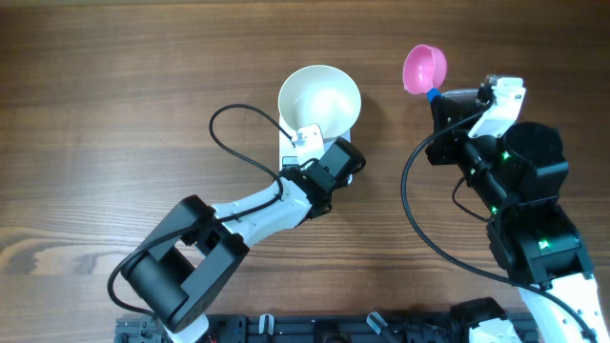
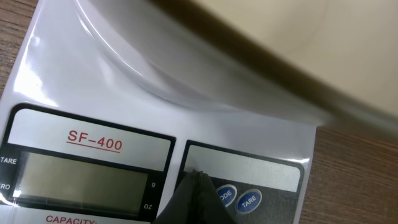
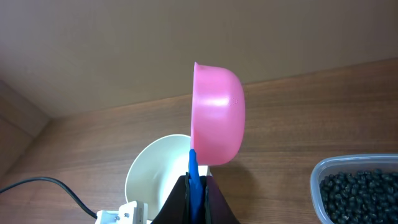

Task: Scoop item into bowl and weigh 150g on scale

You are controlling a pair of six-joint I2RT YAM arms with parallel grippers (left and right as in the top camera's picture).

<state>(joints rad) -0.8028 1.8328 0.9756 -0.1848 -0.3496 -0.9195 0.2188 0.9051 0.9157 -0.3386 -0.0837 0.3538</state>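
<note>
The white bowl stands on the white scale; it looks empty. My left gripper hovers over the scale's front panel. In the left wrist view the left gripper is shut, its tips on the panel just left of the blue MODE button, with the grey display to the left. My right gripper is shut on the blue handle of a pink scoop, held on edge to the right of the bowl. The black item lies in a clear tub at the right.
The clear tub sits on the wooden table, right of the bowl and mostly under my right arm in the overhead view. A black cable loops left of the scale, and another cable curves beside the right arm.
</note>
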